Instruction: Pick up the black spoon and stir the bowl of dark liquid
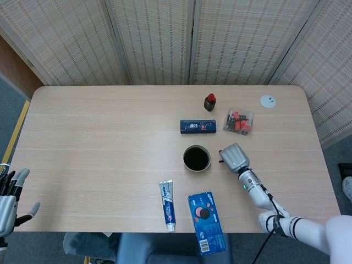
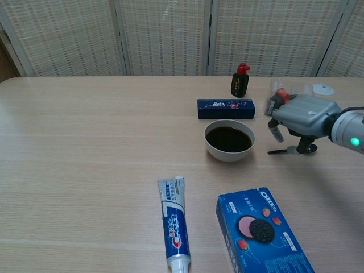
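Right hand (image 2: pixel 304 116) hovers fingers mostly closed, empty, over black spoon (image 2: pixel 284 151) lying just right of bowl (image 2: pixel 229 140); judgement: lower onto the handle, pinch it, avoid nudging the bowl.

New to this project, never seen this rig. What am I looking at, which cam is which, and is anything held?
It is a two-armed robot with humanlike hands at a wooden table. The head view looks down from above; the chest view looks across the table from lower down.

On the table: a bowl of dark liquid, a black spoon, a toothpaste tube, an Oreo box, a dark blue box, a small bottle and a snack bag.

The right hand is over the spoon, fingers pointing down; whether it grips is unclear. The left hand is open off the table's corner, holding nothing.
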